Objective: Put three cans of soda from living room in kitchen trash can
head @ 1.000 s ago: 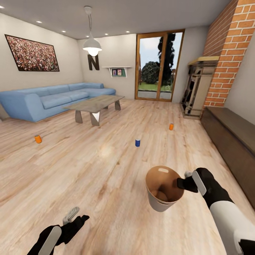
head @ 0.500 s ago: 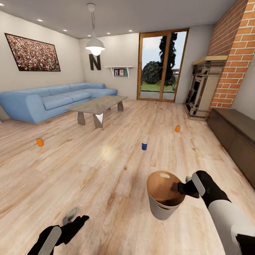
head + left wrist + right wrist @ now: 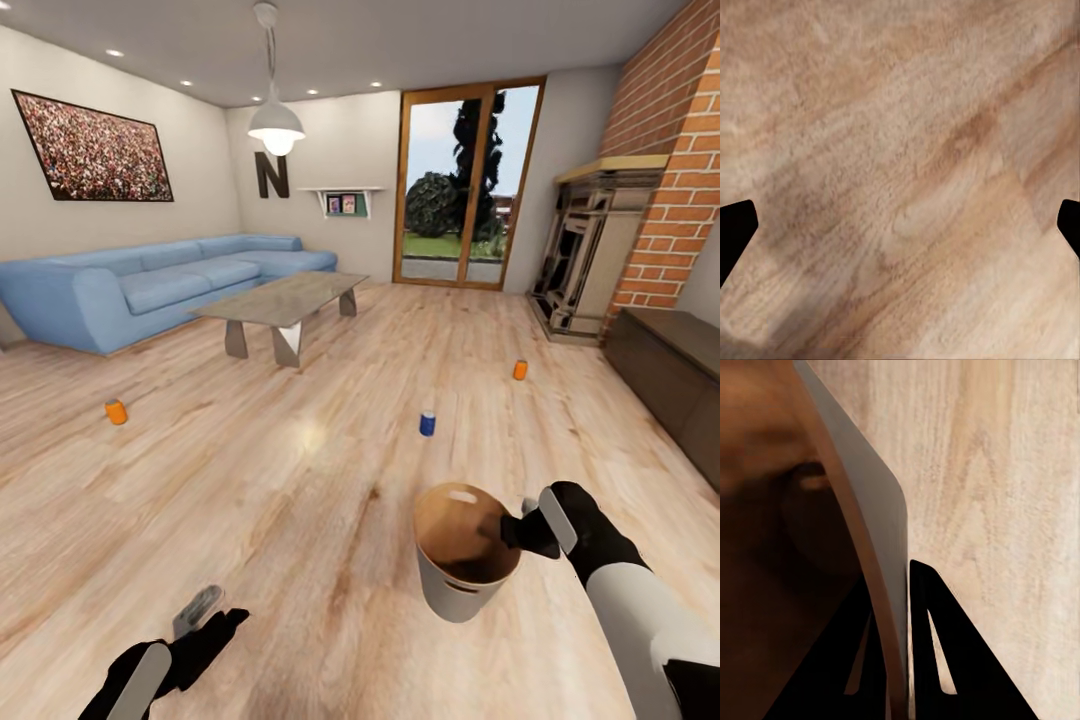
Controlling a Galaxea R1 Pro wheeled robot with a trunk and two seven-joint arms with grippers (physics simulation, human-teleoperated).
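Still the right end effector (image 3: pixel 528 527) pinches the trash can (image 3: pixel 466 582) rim, cans nearer

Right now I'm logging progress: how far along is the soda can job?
Done: none binned. In hand: the right pincer clamps the trash can by its rim. Left: the blue can and both orange cans stand on the floor; the left pincer is open.

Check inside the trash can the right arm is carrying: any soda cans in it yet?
The trash can shows bare copper-brown wall and dark bottom, no can visible. The near inner wall is hidden by its rim. All three cans sit on the floor: orange, blue, orange.
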